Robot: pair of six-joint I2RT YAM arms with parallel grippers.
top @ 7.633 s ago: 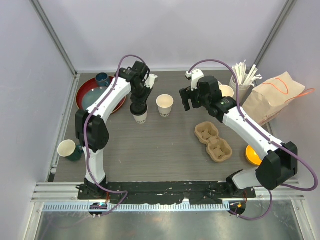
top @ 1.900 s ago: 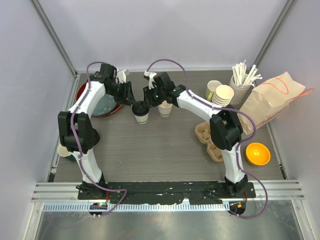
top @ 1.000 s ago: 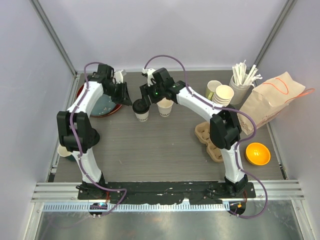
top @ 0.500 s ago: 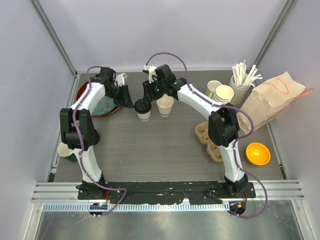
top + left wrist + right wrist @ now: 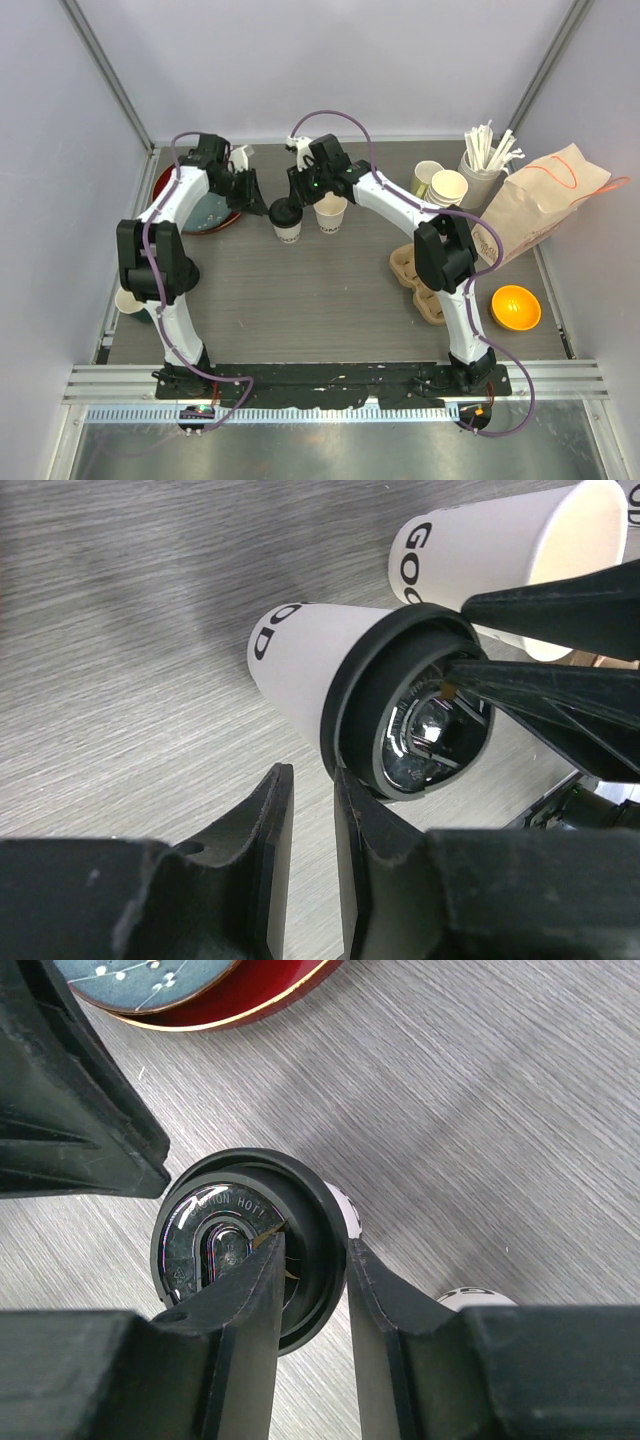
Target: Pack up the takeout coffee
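The right claw (image 5: 295, 199) comes in from the right onto the black lid (image 5: 285, 211) of the cup (image 5: 288, 234); the cup stands upright on the table (image 5: 330, 300), toward the back and left of centre. The left claw (image 5: 258, 203) sits just beside that lid on its left; an open cup (image 5: 330, 213) stands near on the right, apart from it; the plate (image 5: 212, 214) lies behind the left claw; the tray (image 5: 437, 304) lies well apart on the right.

From the left wrist, the left claw (image 5: 312, 776) shows its fingers nearly together; only a thin slit parts them, with nothing in it. One fingertip is at the lid's (image 5: 420, 715) rim; whether it touches I cannot tell. The right claw's fingers (image 5: 560, 600) straddle the rim on the far side, one outside and one in the lid's hollow; the open cup (image 5: 490, 550) stands behind.

From the right wrist, the right claw (image 5: 316, 1252) pinches the lid's (image 5: 215, 1245) rim; one finger rests on the sunken top, the other outside the rim. The left claw's finger (image 5: 90, 1130) is just beside the opposite edge; the plate (image 5: 250, 995) shows at the top.
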